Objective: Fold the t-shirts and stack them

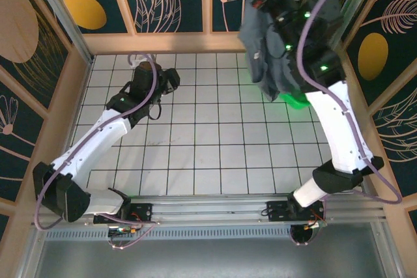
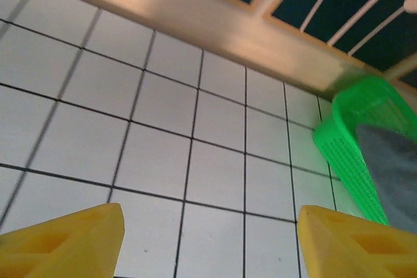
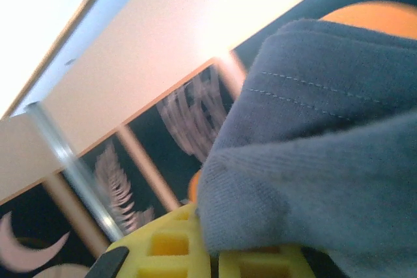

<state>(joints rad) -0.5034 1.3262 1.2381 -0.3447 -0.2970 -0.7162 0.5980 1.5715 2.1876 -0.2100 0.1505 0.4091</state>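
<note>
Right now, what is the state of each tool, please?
Left tool: open, holding nothing.
Right tool: closed on the grey t-shirt.

You have one slate-grey t-shirt [image 1: 260,50] at the far right and one green perforated basket [image 1: 294,100] there too. Count two robot arms, the left arm [image 1: 104,131] and the right arm [image 1: 339,128], and two yellow-fingered grippers, the left gripper [image 2: 208,242] and the right gripper [image 3: 215,255], on one white tiled table [image 1: 195,154].

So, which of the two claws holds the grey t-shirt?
The right claw, raised near the far wall, is shut on the t-shirt, which hangs from it. The left claw stands open over the tiles and holds nothing.
</note>
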